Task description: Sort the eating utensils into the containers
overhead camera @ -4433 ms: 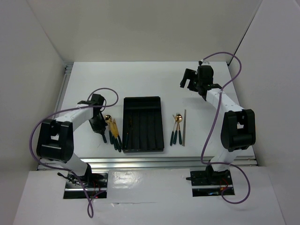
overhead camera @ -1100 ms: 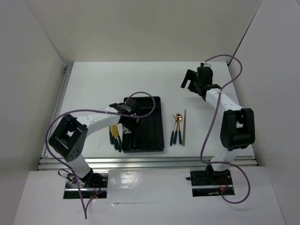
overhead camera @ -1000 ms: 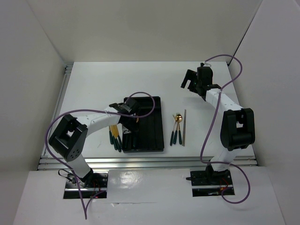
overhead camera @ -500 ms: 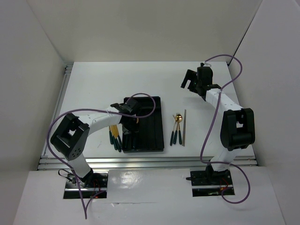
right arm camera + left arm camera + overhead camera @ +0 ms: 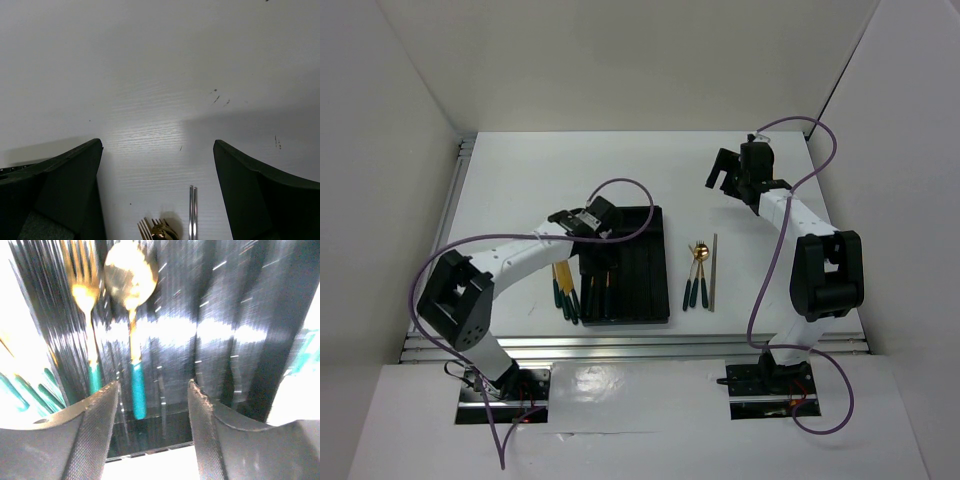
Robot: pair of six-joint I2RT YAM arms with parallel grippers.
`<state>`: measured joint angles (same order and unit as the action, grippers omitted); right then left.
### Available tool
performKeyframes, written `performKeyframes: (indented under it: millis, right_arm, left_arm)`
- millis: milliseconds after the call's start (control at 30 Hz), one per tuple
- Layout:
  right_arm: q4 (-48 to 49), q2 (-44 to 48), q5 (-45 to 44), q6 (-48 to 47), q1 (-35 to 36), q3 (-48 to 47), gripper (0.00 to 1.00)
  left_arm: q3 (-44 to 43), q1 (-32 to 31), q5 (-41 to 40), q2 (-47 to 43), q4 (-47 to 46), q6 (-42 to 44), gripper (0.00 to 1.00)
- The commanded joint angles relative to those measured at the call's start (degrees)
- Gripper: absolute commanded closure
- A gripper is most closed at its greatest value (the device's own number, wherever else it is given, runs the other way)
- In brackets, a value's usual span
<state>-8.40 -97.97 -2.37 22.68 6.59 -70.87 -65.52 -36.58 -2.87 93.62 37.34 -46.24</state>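
Nearest the bases, a loose pile (image 5: 566,290) of teal-handled pieces lies on the table (image 5: 520,180) just left of the tray (image 5: 645,270), unsorted and within the left arm's reach. Inside the tray, a fork (image 5: 86,295) and a spoon (image 5: 131,270) are laid lengthwise in neighbouring left compartments, handles toward the near end, one type per slot, which fits the sort. A second group (image 5: 695,275) with the grey stick (image 5: 714,272) is set right of the tray, apart from it, likely left for the right arm. The left gripper (image 5: 152,387) is held over the tray's left compartments, jaws apart with nothing between them, so the next pick is judged to be from the left pile. Farthest out, the right gripper (image 5: 157,143) is parked above bare table, jaws wide apart and empty, probably kept clear of the left arm's work.
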Motion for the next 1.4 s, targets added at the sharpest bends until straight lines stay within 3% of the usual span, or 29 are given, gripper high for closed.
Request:
performKeyframes:
  millis: [0, 100, 233, 333, 600, 900, 1367]
  right_arm:
    - [1.1, -0.6, 0.0, -0.1, -0.3, -0.1, 0.0]
    - [1.1, -0.6, 0.0, -0.1, -0.3, -0.1, 0.0]
    - [1.1, -0.6, 0.0, -0.1, -0.3, -0.1, 0.0]
    - [1.1, -0.6, -0.5, -0.1, -0.3, -0.1, 0.0]
    - [1.1, -2.2, 0.0, -0.1, -0.3, -1.5, 0.0]
    - [0.1, -2.7, 0.0, -0.1, -0.3, -2.1, 0.0]
    - [-1.0, -3.9, -1.1, 0.4, -0.3, -3.1, 0.0]
  left_arm:
    - [-5.8, -0.2, -3.8, -4.4, 1.5, 2.7, 0.35]
    - [-7.2, 1.1, -6.2, -7.1, 2.2, 4.0, 0.32]
    - [-2.3, 7.6, -5.8, -12.1, 2.7, 4.5, 0.3]
    - [4.2, 14.6, -3.5, -15.9, 1.9, 4.5, 0.33]
    - [13.5, 21.6, -3.0, -16.9, -0.9, 4.5, 0.42]
    - [19.8, 23.4, -1.6, -12.5, -3.5, 2.9, 0.58]
    - [21.0, 24.0, 0.2, -6.8, -6.8, 4.0, 0.64]
